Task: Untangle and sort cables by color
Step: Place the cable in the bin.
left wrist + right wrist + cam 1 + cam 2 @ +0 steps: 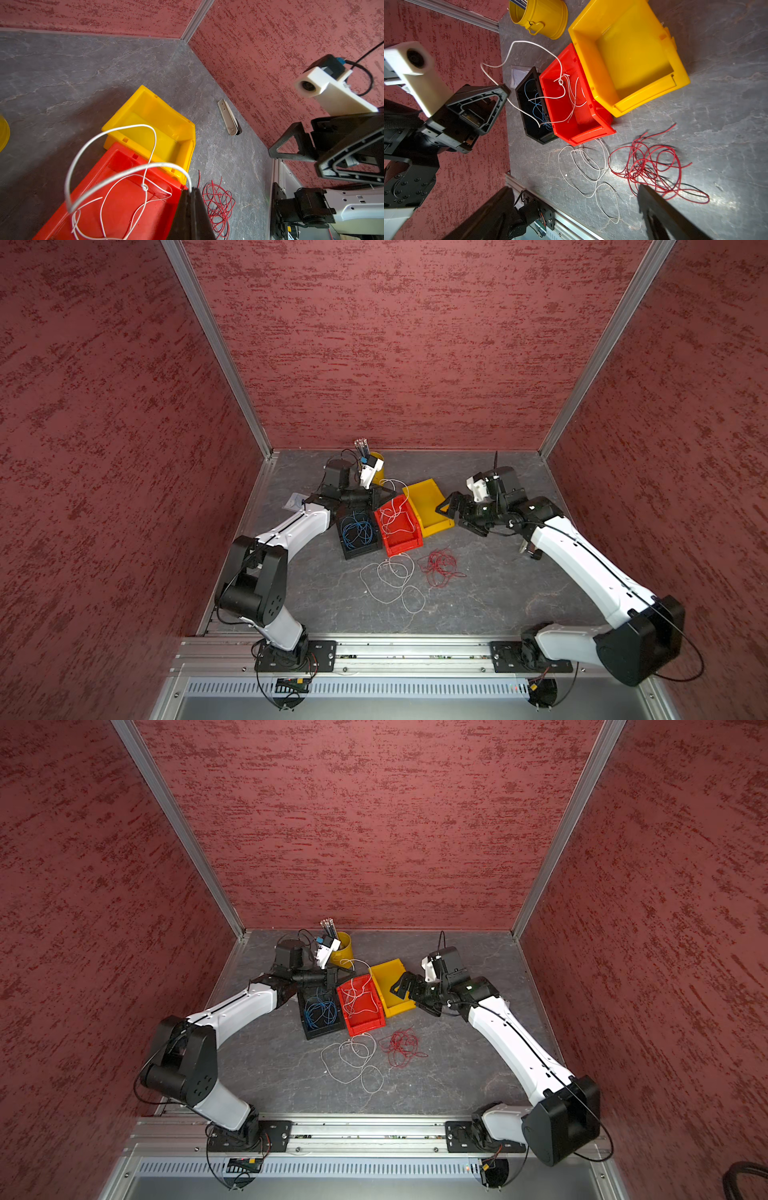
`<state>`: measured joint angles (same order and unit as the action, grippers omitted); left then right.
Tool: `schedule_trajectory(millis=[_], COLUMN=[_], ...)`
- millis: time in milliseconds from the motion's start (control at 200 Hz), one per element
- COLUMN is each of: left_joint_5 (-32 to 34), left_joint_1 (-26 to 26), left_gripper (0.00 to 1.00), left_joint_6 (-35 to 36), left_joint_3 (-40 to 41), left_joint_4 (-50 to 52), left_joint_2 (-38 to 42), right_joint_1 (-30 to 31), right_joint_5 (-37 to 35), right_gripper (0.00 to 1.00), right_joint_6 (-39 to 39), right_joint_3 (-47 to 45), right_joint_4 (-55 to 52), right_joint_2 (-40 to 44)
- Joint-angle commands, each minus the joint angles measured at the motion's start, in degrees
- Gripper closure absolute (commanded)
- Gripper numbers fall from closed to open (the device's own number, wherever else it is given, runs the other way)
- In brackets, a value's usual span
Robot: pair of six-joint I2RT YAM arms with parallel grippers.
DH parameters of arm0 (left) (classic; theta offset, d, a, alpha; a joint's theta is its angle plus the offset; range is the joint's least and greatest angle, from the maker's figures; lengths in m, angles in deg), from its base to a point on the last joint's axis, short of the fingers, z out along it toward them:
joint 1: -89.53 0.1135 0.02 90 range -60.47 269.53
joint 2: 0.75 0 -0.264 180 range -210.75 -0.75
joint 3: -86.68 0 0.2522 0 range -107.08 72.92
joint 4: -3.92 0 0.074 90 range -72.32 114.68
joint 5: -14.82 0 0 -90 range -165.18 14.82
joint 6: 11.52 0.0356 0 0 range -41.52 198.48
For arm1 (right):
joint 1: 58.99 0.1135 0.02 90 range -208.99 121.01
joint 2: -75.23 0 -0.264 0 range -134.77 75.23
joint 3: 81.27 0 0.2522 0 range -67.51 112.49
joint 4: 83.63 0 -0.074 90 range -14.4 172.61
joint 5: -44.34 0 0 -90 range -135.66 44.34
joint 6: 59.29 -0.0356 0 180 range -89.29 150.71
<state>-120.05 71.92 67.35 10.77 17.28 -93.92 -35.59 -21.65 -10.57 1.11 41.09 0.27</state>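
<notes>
The left gripper is clenched on a thin whitish cable, which arcs up in a stiff loop and trails down into the glossy red plastic bin. The right gripper hangs released, jaws wide, over the near right edge of the yellow bin. Blue cables lie coiled in the black bin left of the red one. Nearer, loose white loops and a tangled red bundle rest on the table, a matt grey slab veined like slate. Rough, mottled red walls close the space, joined by aluminium rails. A round yellow cup of pencils stands far back.
</notes>
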Motion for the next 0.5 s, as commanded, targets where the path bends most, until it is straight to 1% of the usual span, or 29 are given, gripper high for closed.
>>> schedule_trajectory(millis=[0, 150, 255, 496], left_joint_5=[2.86, 6.56, 9.94, 13.99], left_joint_1=[-0.91, -2.27, -3.3, -4.99], left_gripper=[1.0, 1.0, 1.0, 1.0], left_joint_6=[-0.75, -3.15, -4.34, -6.12], left_joint_3=[-2.98, -4.86, -6.57, -10.37], left_joint_4=[3.19, 5.34, 8.55, 12.49], left_joint_2=[-1.94, -4.16, -5.22, -6.74], right_joint_1=[-0.28, -0.28, -0.37, -0.28], right_joint_5=[0.0, 0.55, 0.44, 0.12], right_gripper=[0.02, 0.02, 0.02, 0.02], right_joint_6=[1.97, 2.74, 1.5, 1.55], right_joint_3=[2.2, 4.08, 2.73, 2.02], right_joint_4=[1.76, 1.16, 3.2, 3.37], right_joint_2=[-0.2, -2.16, -1.39, -0.61])
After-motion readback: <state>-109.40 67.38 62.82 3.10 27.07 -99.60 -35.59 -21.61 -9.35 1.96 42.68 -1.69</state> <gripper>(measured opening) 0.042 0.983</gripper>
